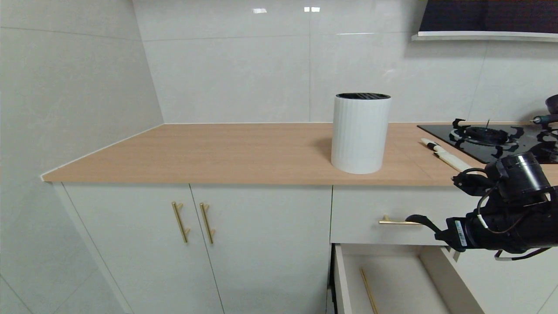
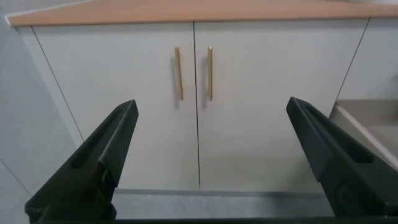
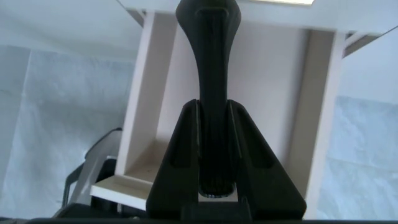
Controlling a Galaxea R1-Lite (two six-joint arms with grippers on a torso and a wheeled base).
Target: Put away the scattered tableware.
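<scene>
My right gripper [image 1: 440, 233] [image 3: 211, 112] is shut on a black utensil [image 3: 208, 37] with a long handle and a rounded end. Its curved tip [image 1: 418, 219] pokes out to the left, over the open white drawer [image 1: 340, 279] [image 3: 140, 112] under the counter. A thin golden stick [image 1: 368, 290] lies inside that drawer. On the wooden counter, a cream, knife-like utensil [image 1: 444, 157] lies beside the stove. A white ribbed holder [image 1: 359, 133] with a black slotted top stands upright to its left. My left gripper [image 2: 211, 162] is open and holds nothing, facing the lower cabinet doors.
A black gas stove [image 1: 488, 137] occupies the counter's right end. Two white cabinet doors with gold handles [image 1: 192, 222] [image 2: 193, 71] are shut at the left. A shut drawer with a gold handle [image 1: 394, 222] sits above the open one. Tiled walls bound the back and left.
</scene>
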